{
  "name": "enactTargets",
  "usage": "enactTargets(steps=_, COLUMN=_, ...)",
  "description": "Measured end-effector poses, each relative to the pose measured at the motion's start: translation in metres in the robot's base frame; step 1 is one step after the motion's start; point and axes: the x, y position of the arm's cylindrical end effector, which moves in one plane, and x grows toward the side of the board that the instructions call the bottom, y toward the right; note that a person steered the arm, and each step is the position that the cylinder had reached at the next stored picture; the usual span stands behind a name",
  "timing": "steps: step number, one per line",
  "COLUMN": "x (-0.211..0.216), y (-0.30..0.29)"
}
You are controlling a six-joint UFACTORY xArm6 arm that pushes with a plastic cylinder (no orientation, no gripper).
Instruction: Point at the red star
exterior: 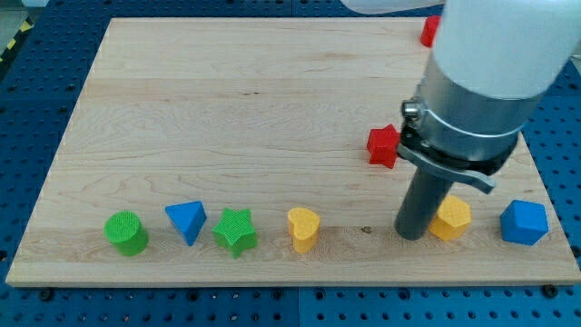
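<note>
Standing on the near right part of the wooden board [227,109], my tip [411,234] rests just left of the yellow hexagon block [451,219], close enough that I cannot tell whether the two touch. I have no fingers to hold apart or together: I end in a plain dark rod, so nothing is clamped and all I can do is slide and point.

The red star [384,145] lies farther back on the board, a little left of my rod and partly tucked behind my housing. It is near, but my tip is not at it, so I judge the pointing not yet done. A short slide away from the near edge and slightly left should bring the tip beside it; I would want to stop short so the star is not shoved.

Another red block [428,31] sits at the far edge, half hidden by my arm, shape unclear. It could be mistaken for the target.

The rest line up along the near edge, out of my way: a green cylinder [125,232], a blue triangle [187,221], a green star [235,231] and a yellow heart [303,227] to the left, a blue block [524,222] on the far right.
</note>
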Motion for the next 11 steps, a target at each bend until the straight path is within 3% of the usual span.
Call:
enactTargets(steps=2, x=0.0, y=0.041)
enactTargets(steps=4, x=-0.001, y=-0.006)
enactTargets(steps=5, x=-0.028, y=-0.044)
enactTargets(steps=7, x=-0.146, y=-0.104)
enactTargets(steps=8, x=-0.185, y=-0.058)
enactTargets(steps=9, x=-0.171, y=-0.03)
enactTargets(steps=11, x=-0.099, y=-0.03)
